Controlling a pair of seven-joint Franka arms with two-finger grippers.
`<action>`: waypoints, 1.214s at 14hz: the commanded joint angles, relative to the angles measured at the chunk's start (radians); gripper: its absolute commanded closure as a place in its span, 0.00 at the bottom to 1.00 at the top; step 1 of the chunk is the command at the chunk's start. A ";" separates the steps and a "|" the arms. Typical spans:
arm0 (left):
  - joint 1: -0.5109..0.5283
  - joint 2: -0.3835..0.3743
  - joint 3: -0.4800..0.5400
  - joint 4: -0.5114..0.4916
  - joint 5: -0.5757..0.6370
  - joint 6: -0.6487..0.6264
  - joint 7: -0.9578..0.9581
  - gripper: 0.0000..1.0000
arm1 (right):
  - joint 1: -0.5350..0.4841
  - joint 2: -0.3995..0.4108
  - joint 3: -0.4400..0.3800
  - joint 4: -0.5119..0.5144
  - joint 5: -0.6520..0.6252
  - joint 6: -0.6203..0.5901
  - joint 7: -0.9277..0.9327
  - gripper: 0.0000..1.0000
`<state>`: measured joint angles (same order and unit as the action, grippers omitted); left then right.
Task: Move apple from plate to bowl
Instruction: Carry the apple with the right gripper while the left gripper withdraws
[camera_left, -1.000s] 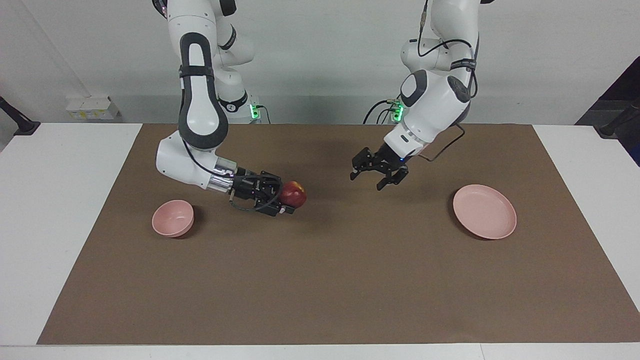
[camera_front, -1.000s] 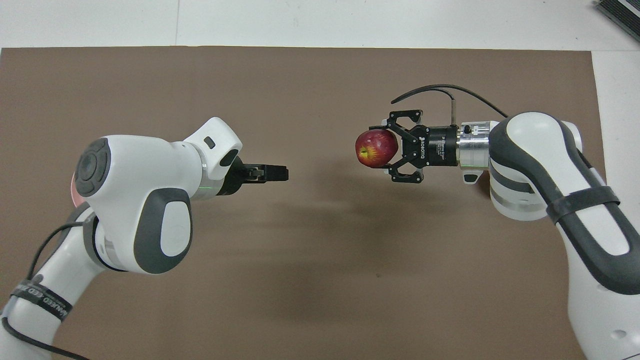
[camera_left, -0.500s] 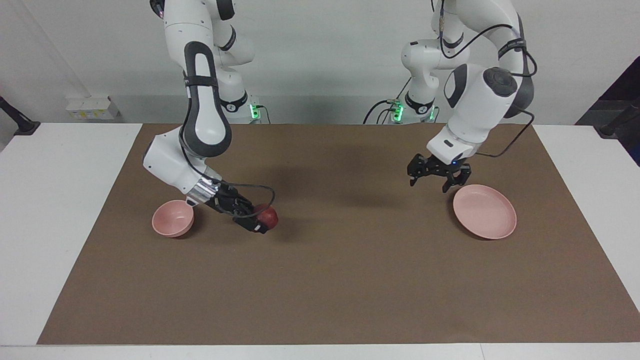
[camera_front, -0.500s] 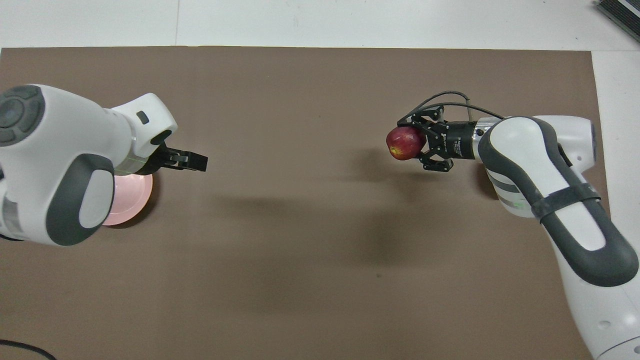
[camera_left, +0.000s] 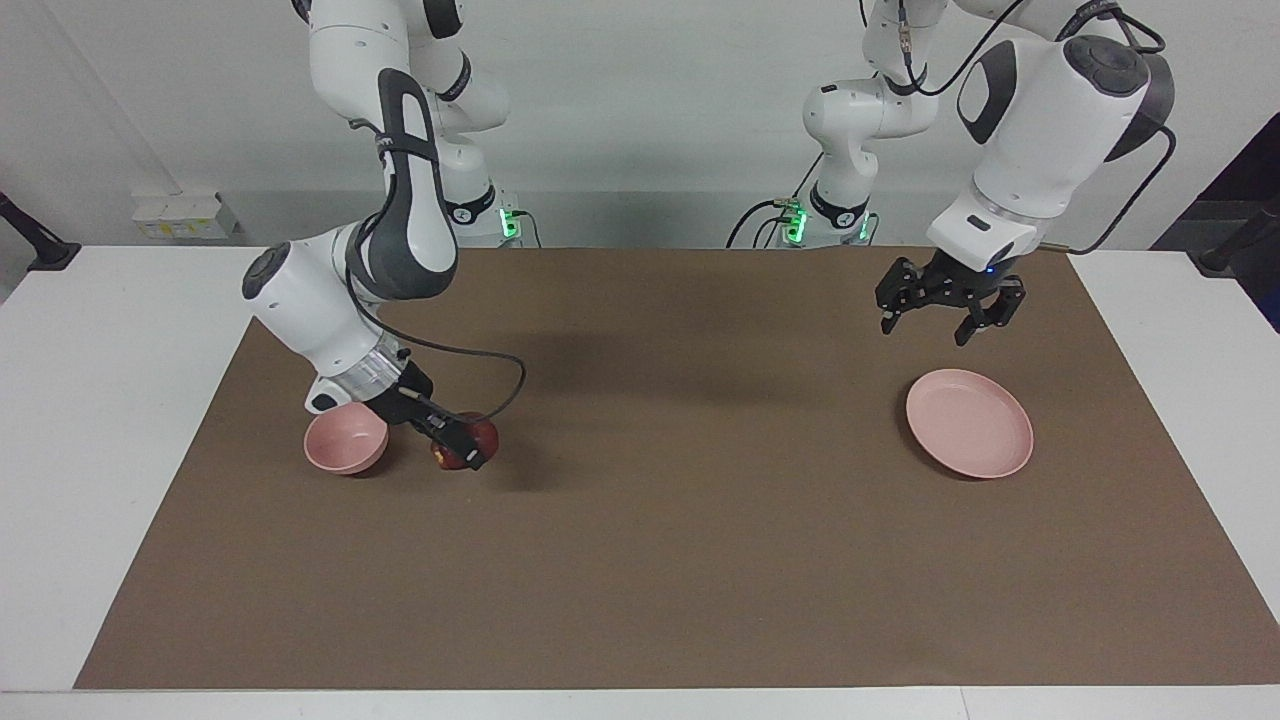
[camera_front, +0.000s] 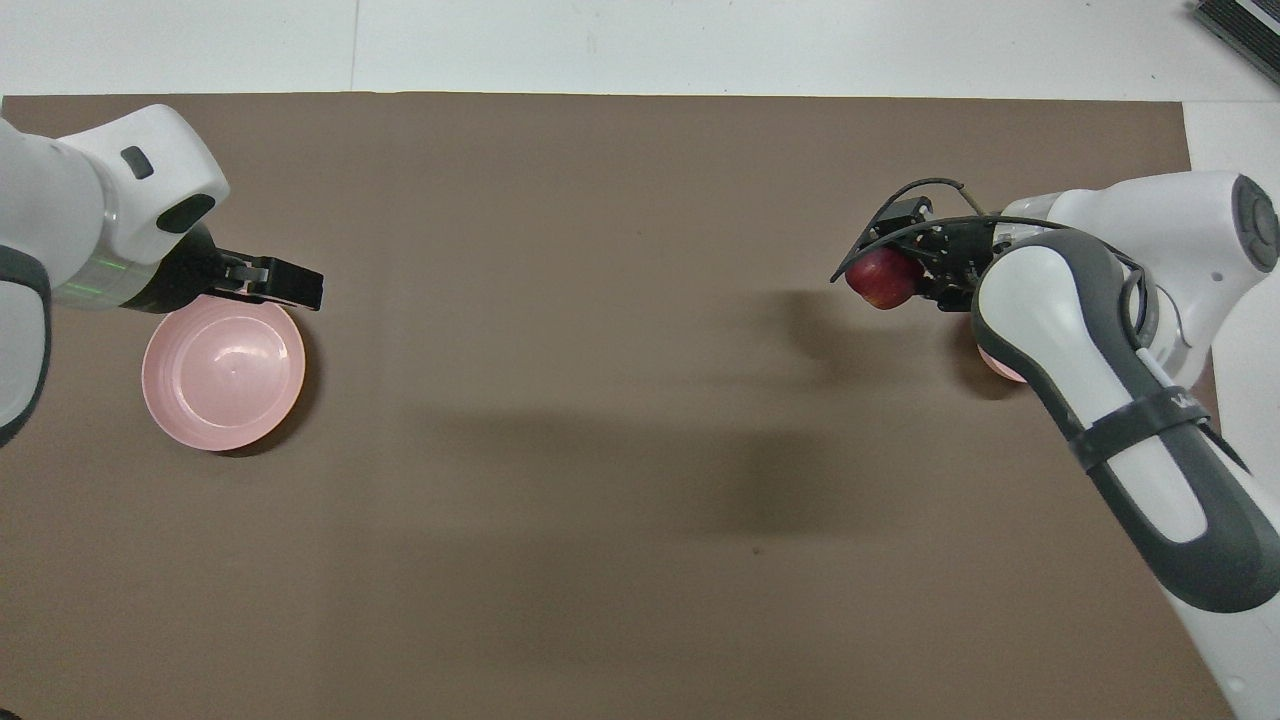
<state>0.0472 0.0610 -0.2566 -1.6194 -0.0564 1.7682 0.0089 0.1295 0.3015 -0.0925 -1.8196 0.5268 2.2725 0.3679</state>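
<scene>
My right gripper (camera_left: 466, 449) is shut on the dark red apple (camera_left: 462, 441) and holds it low over the brown mat, right beside the pale pink bowl (camera_left: 345, 443). The apple is outside the bowl, on the side toward the left arm's end of the table. In the overhead view the apple (camera_front: 882, 279) shows in the right gripper (camera_front: 872, 272), and my right arm hides most of the bowl (camera_front: 1000, 366). The flat pink plate (camera_left: 968, 422) is empty. My left gripper (camera_left: 927, 331) is open and empty, raised over the mat by the plate's rim (camera_front: 222, 302).
The brown mat (camera_left: 680, 560) covers most of the white table. A cable loops from the right wrist (camera_left: 505, 385) just above the mat beside the apple. The left gripper (camera_front: 296, 286) also shows in the overhead view.
My right gripper carried the apple toward the bowl and lowered it beside it. My left arm drew back toward the plate's end of the table and rose.
</scene>
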 joint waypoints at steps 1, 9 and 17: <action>0.007 0.005 0.002 0.076 0.067 -0.084 0.011 0.00 | -0.059 -0.036 0.004 -0.006 -0.193 -0.014 -0.021 1.00; 0.054 -0.035 0.014 0.099 0.069 -0.156 0.062 0.00 | -0.199 -0.126 0.004 -0.151 -0.470 -0.065 -0.176 1.00; -0.105 -0.056 0.243 0.110 0.070 -0.184 0.190 0.00 | -0.194 -0.038 0.005 -0.162 -0.476 0.058 -0.190 0.00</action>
<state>-0.0045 0.0191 -0.0524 -1.5215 0.0083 1.6114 0.1878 -0.0629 0.2685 -0.0920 -1.9928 0.0726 2.3221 0.1977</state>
